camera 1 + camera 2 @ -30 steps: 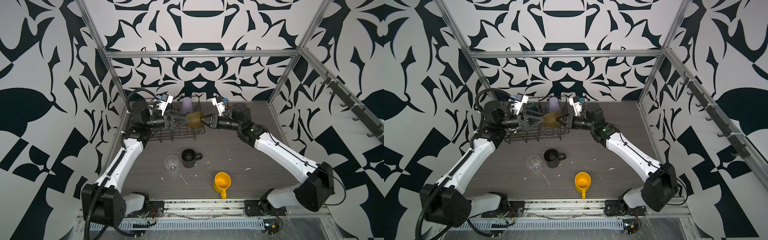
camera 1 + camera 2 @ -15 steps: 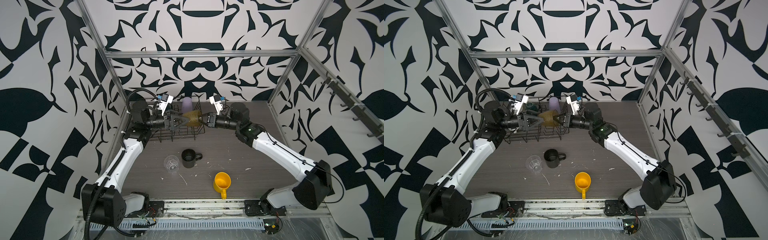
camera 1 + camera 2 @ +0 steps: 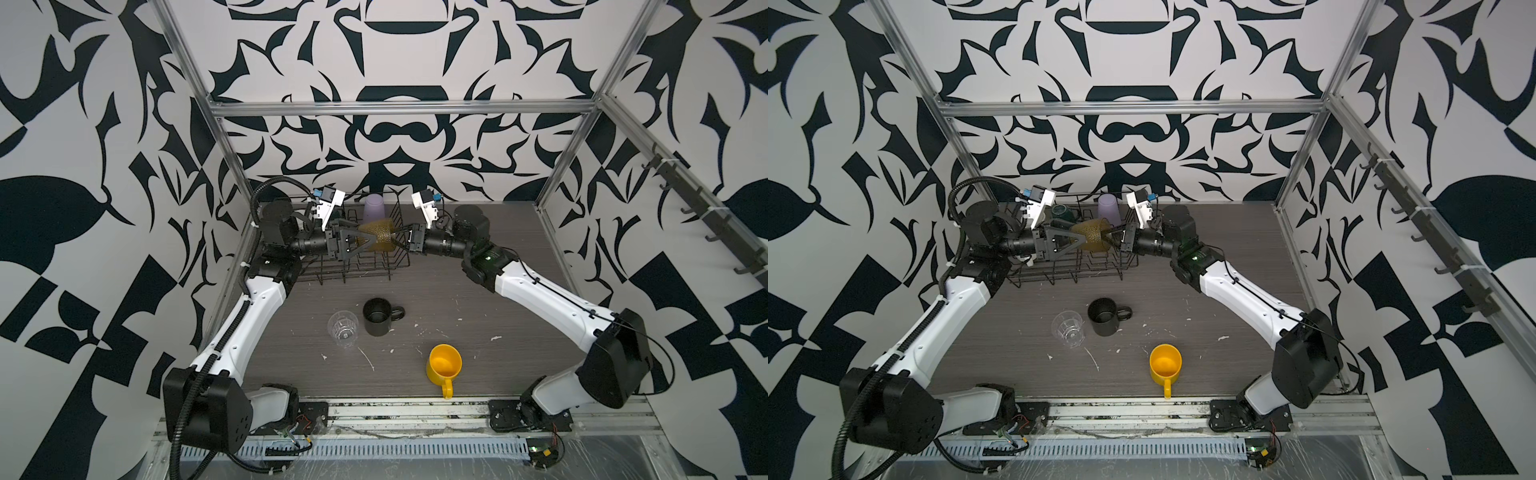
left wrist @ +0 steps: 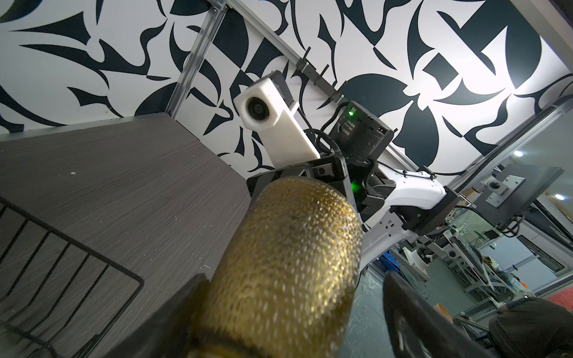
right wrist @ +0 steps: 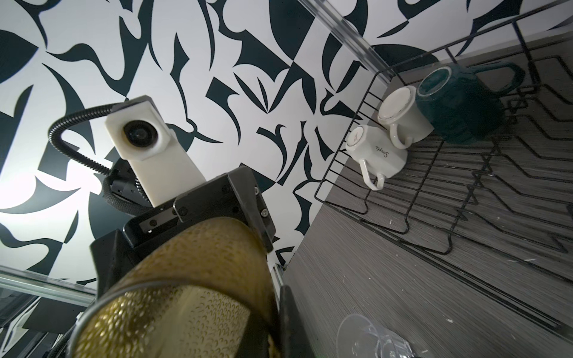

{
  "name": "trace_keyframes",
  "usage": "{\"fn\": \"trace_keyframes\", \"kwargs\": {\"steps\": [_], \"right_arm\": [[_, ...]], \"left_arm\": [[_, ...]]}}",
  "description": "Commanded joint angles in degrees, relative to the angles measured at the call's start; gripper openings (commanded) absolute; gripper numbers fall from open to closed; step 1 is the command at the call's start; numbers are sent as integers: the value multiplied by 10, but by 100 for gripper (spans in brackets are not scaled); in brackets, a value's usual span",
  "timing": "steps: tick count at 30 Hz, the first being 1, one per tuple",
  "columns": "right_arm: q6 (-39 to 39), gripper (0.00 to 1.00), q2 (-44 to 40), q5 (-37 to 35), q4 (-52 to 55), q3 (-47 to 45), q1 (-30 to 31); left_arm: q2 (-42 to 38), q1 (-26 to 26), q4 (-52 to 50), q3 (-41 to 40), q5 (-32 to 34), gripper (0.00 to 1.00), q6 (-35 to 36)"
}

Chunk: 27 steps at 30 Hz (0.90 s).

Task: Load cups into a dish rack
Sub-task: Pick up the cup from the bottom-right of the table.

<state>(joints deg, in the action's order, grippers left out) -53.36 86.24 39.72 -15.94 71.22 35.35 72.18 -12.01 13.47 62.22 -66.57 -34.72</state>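
**Table (image 3: 478, 332), dark wood-grain, near to far**

1. Yellow mug (image 3: 444, 365): one, upright, handle toward the near edge, well apart from the rest.
2. Clear glass (image 3: 343, 328): one, upright, just beside item 3.
3. Black mug (image 3: 377, 316): one, upright, handle on the robot's right.
4. Dish rack (image 3: 357, 270): one, black wire, against the far wall. Its upright prongs stand under item 5.
5. Olive-brown glass (image 3: 379, 235): one, on its side in the air above the rack, between both grippers.
   - The right gripper (image 3: 398, 242) is clamped on its rim.
   - The left gripper (image 3: 365, 240) straddles its base, jaws parted. One finger is at the glass, and a gap shows at the other.
6. In the rack: four.
   - Lilac tumbler (image 3: 372, 206), behind the glass.
   - Teal mug (image 3: 1064, 212).
   - Two white mugs (image 5: 403, 116) (image 5: 376, 155), bases showing, in the far corner. In both top views the left arm hides them.

Cups counted: eight.
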Motion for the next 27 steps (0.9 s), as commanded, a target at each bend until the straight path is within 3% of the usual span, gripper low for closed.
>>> {"fn": "trace_keyframes", "kwargs": {"steps": [1,10,12,14,16,19,24,27], "right_arm": [[-29,0,3,8,-65,21,2],[-57,0,15,18,-90,16,2],[-60,0,16,18,-93,14,2],[-61,0,17,18,-94,12,2],[-61,0,17,18,-93,10,2],[-61,0,17,16,-87,9,2],[-42,0,7,2,-55,8,2],[-21,5,-2,-11,-25,8,2]], "left_arm": [[-3,-1,20,-9,-27,86,-5],[0,-4,23,-5,-40,72,-9],[-2,-4,24,-7,-39,64,-9],[-4,-4,24,-8,-34,42,-9],[-6,-4,24,-9,-26,31,-10],[-9,-3,24,-11,-22,28,-9],[-9,-4,23,-11,-15,14,-9],[-12,-4,20,-11,-6,11,-7]]}}
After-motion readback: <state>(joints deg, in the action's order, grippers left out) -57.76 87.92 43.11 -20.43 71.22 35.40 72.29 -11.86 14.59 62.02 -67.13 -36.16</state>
